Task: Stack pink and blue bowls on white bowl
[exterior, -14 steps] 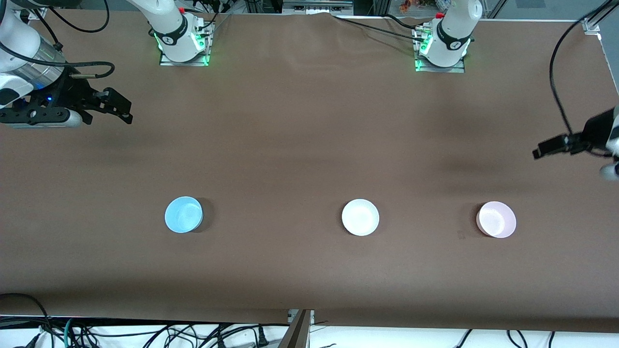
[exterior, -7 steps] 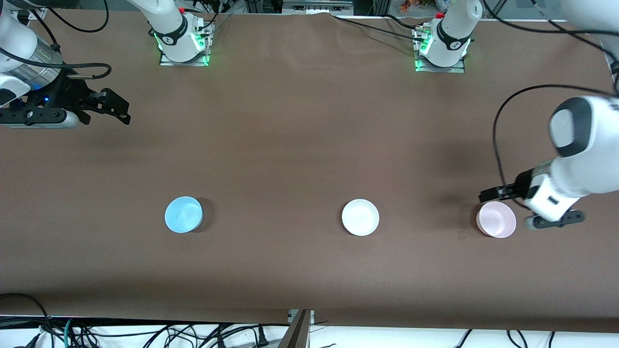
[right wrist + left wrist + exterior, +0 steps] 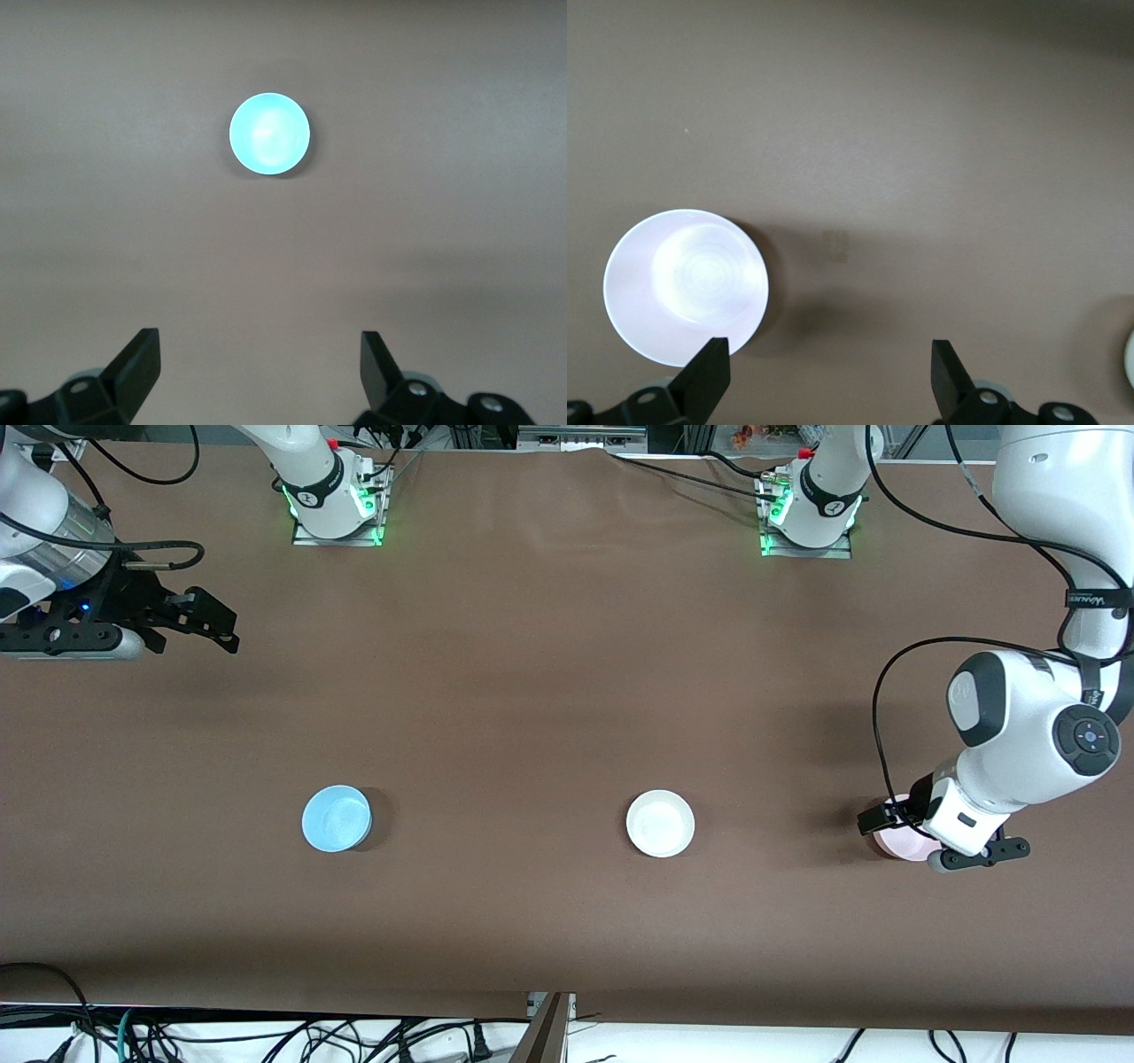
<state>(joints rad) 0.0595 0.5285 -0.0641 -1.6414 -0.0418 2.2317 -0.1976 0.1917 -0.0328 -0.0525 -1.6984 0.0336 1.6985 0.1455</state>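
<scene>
While all three bowls are sitting apart in a row on the brown table (image 3: pixel 549 655), none is stacked.

- Right gripper (image 3: pixel 199 624): it is hanging over the table at the right arm's end, well apart from every bowl, while that arm is waiting. In the right wrist view the right gripper (image 3: pixel 257 372) is showing its two fingers (image 3: pixel 137 363) spread wide, holding nothing.
- Blue bowl (image 3: pixel 336 818): it is sitting upright on the table toward the right arm's end, untouched. In the right wrist view the blue bowl (image 3: pixel 269 134) is lying well ahead of the open fingers.
- White bowl (image 3: pixel 660 824): it is sitting upright between the blue bowl and the pink bowl, with nothing in it.
- Pink bowl (image 3: pixel 895 841): it is sitting on the table toward the left arm's end, partly covered by the left arm's hand.
- Left gripper (image 3: pixel 895 819): it is hanging low over the pink bowl. In the left wrist view the left gripper (image 3: pixel 828 376) is showing its fingers (image 3: pixel 709 372) wide apart, with one finger just over the rim of the pink bowl (image 3: pixel 687 285). Contact cannot be told.
</scene>
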